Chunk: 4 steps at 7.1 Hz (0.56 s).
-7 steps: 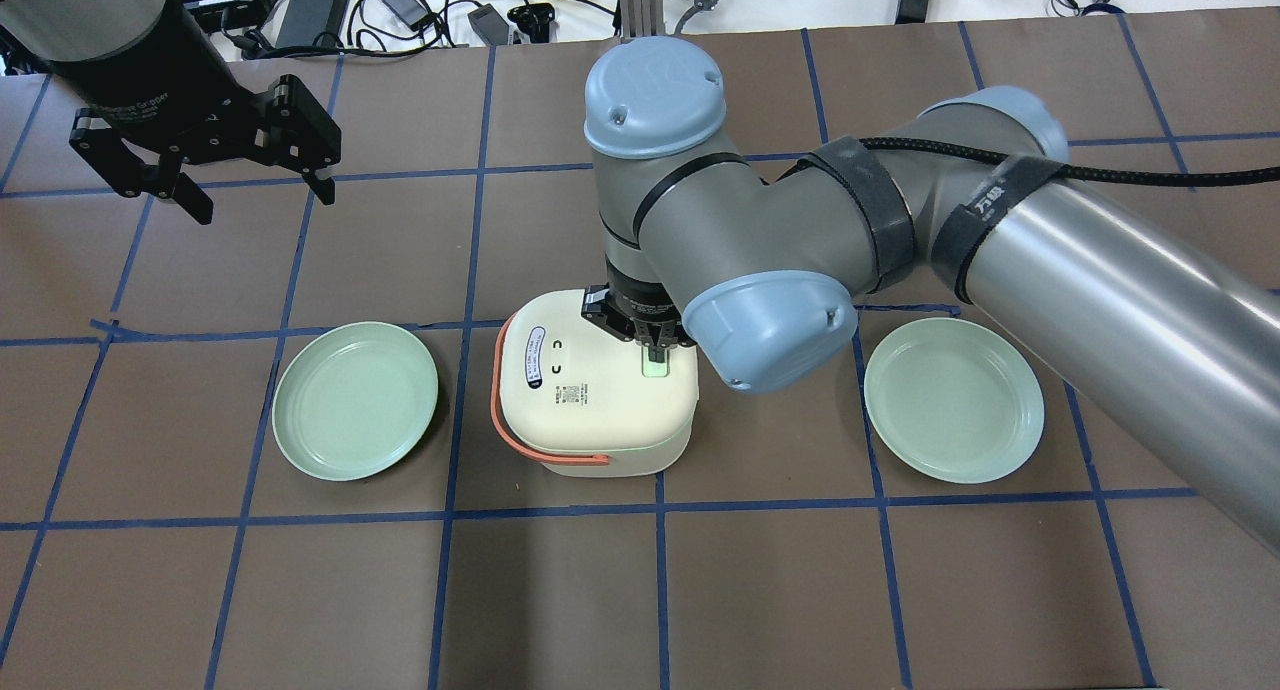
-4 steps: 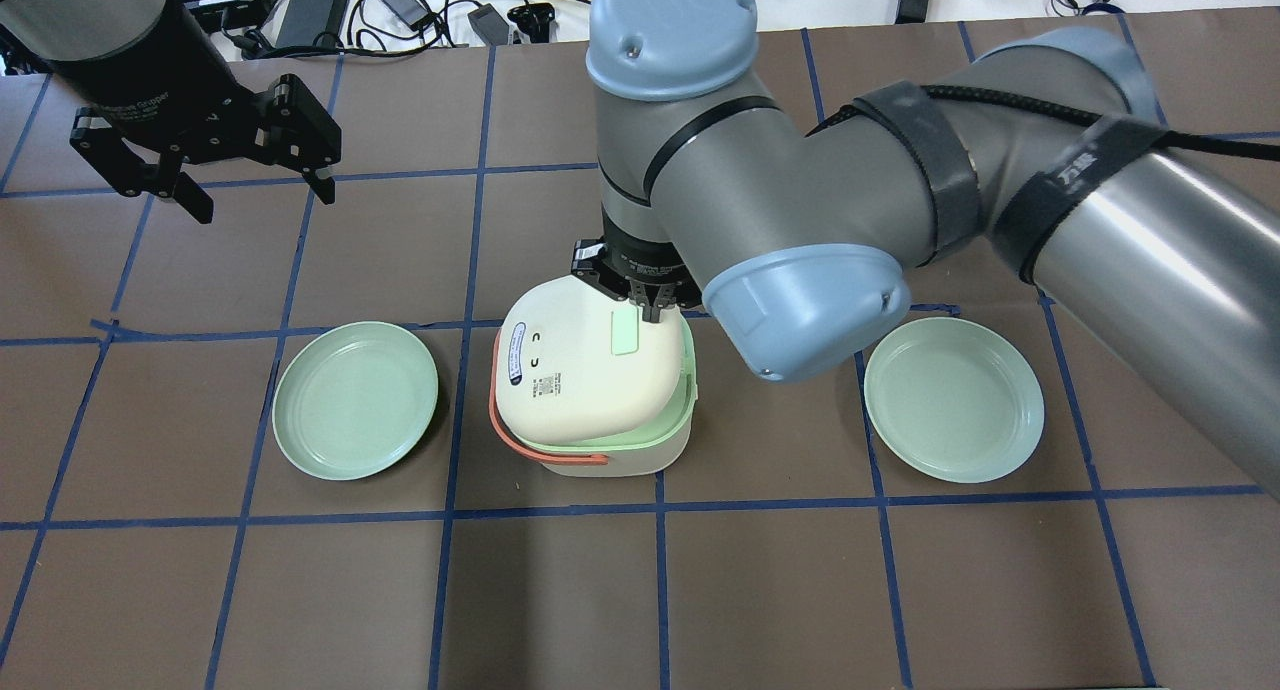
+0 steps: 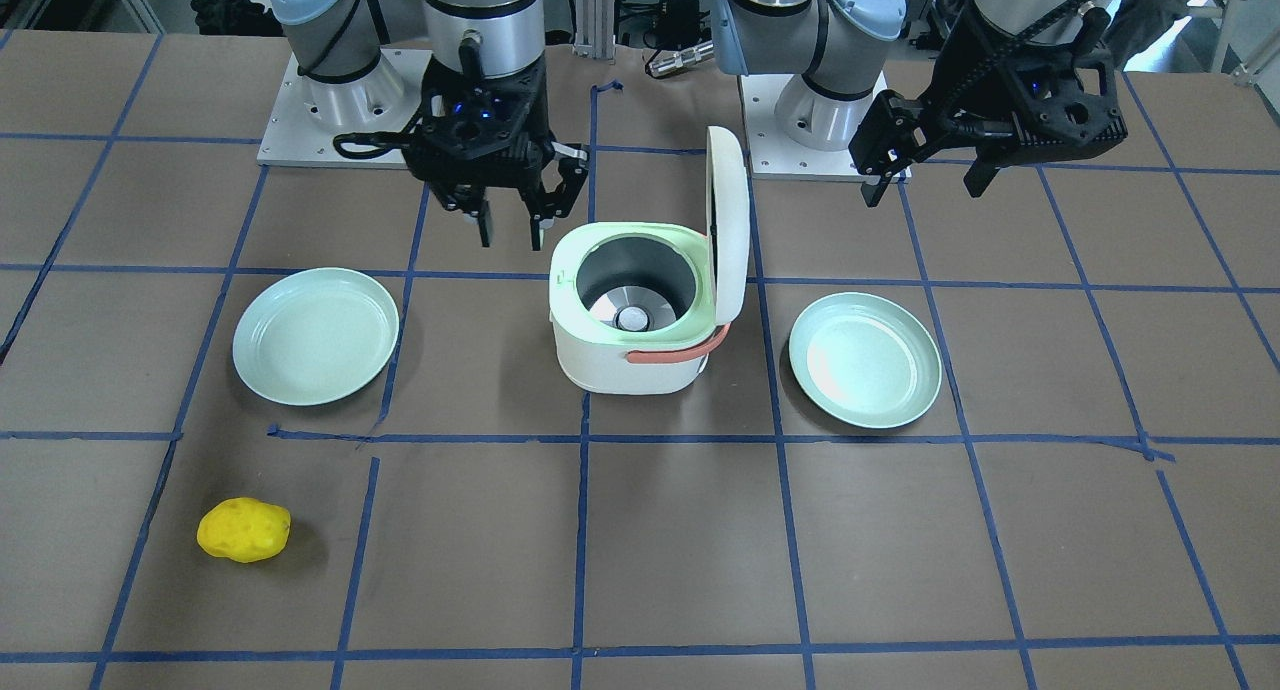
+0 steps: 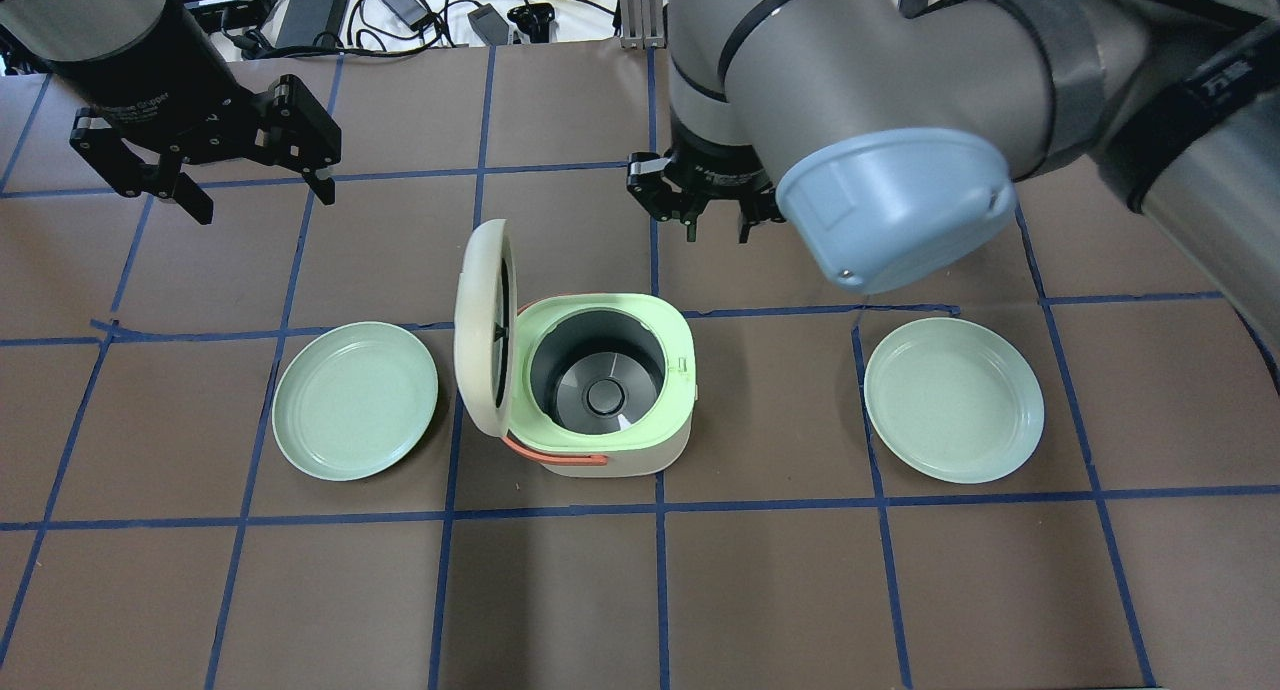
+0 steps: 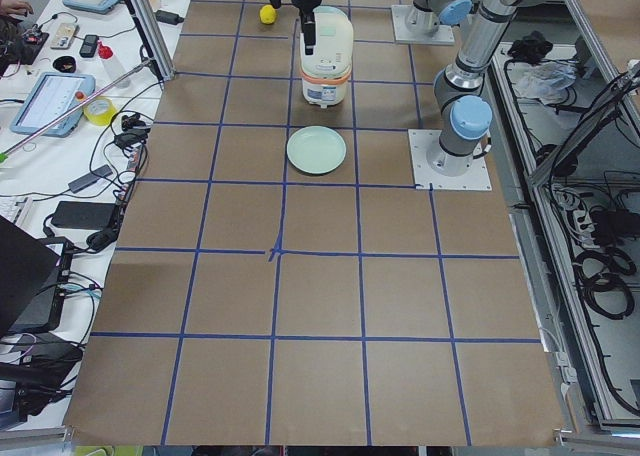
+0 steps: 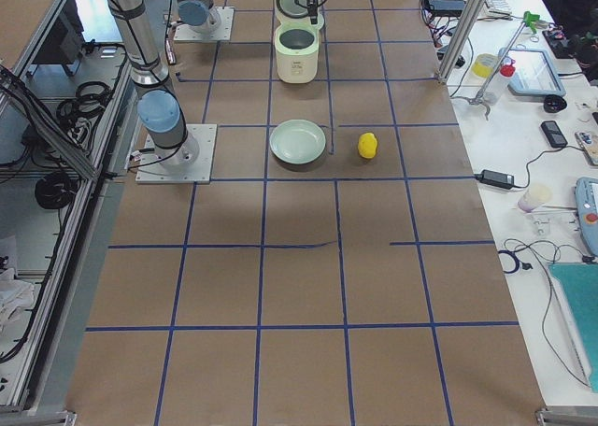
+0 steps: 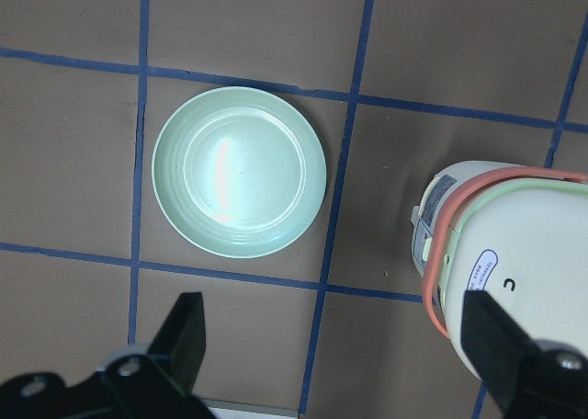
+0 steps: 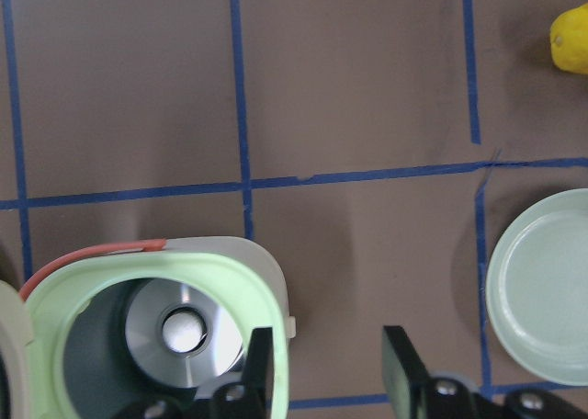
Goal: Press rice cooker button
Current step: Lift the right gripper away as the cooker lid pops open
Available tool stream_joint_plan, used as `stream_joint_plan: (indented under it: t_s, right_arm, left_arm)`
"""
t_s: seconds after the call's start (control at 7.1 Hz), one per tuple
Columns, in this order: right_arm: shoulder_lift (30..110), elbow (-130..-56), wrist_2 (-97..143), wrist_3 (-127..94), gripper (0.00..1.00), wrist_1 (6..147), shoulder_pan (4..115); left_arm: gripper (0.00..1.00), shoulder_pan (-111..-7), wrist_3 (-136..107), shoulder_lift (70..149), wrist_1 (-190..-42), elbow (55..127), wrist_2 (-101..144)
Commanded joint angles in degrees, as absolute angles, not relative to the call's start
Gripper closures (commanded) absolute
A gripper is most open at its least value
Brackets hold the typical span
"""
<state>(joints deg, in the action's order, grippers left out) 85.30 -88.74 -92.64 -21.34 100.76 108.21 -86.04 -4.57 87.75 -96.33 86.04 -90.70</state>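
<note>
Seen from the overhead camera, your rice cooker (image 4: 640, 460) sits in the middle of the table. Its lid (image 4: 478, 340) stands upright and open on the cooker's 9 o'clock side, so you look straight down into the dark inner pot. The orange handle (image 4: 560, 458) lies along the 6 o'clock edge.

The right gripper (image 4: 716, 236) hangs at about 1 o'clock from the cooker, apart from it. Its fingers point down with a narrow gap between them and nothing in it (the wrist view shows only table paper and the cooker's corner between them). The left gripper (image 4: 262, 200) is well away at 10 o'clock, jaws spread wide and empty.

You have a green plate (image 4: 355, 400) just beside the cooker at 9 o'clock and a second plate (image 4: 953, 400) at 3 o'clock. In the front-facing view a yellow lump (image 3: 243, 530) lies at 8 o'clock from the cooker.
</note>
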Motion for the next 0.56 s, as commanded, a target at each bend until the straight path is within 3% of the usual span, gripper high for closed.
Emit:
stream_joint_plan:
  t_s: [0.0, 0.42]
  right_arm:
    - [85.5, -88.3, -92.9, -12.2, 0.00, 100.1, 99.5]
    - [87.4, -88.2, -92.6, -2.5, 0.00, 100.1, 92.6]
  left_arm:
    - [0.00, -86.0, -4.6, 87.8, -96.3, 86.0, -90.7]
    - [0.00, -86.0, -4.6, 87.7, -96.3, 86.0, -90.7]
